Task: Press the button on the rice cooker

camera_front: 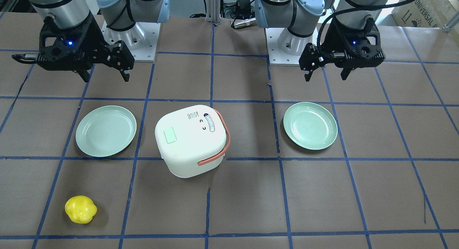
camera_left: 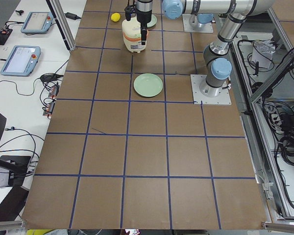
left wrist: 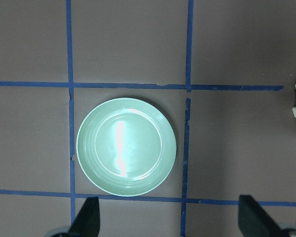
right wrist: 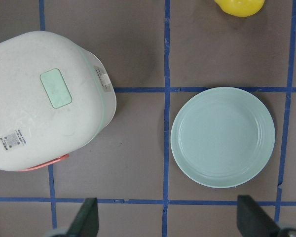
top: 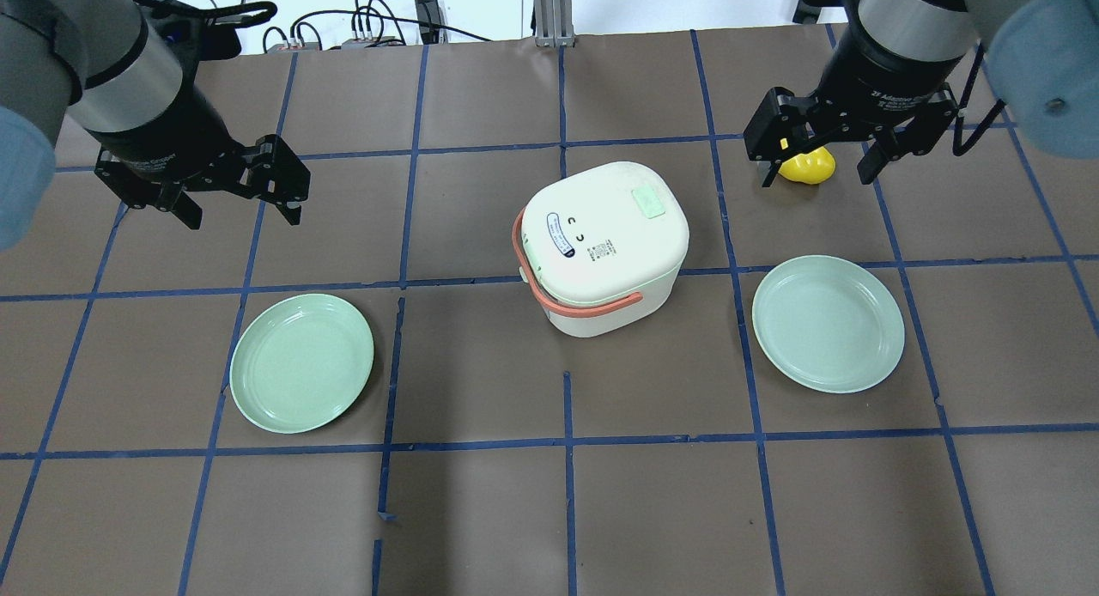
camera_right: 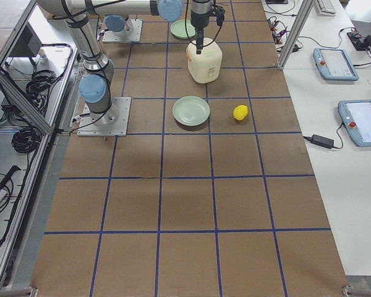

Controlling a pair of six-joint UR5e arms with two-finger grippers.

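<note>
Rice cooker [top: 601, 244] mid-surface [top: 481, 510], untouched; left fingers [top: 288, 192] & right fingers [top: 764, 162] spread wide, empty, hovering well apart from it.
Prob. light, hard, slick plastic shell w/ orange handle [top: 592, 304]; likely to skid if shoved sideways. No grip needed: press straight down on pale-green pad [top: 648, 203] on lid, presumably the btn.

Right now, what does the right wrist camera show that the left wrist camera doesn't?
Only the right wrist view: the green button on the lid of the rice cooker, the yellow object and the right-side plate. Only the left wrist view: the left-side plate. Both: the blue-taped table, part of the rice cooker (a sliver in the left view), and an open gripper each, right gripper and left gripper.
</note>
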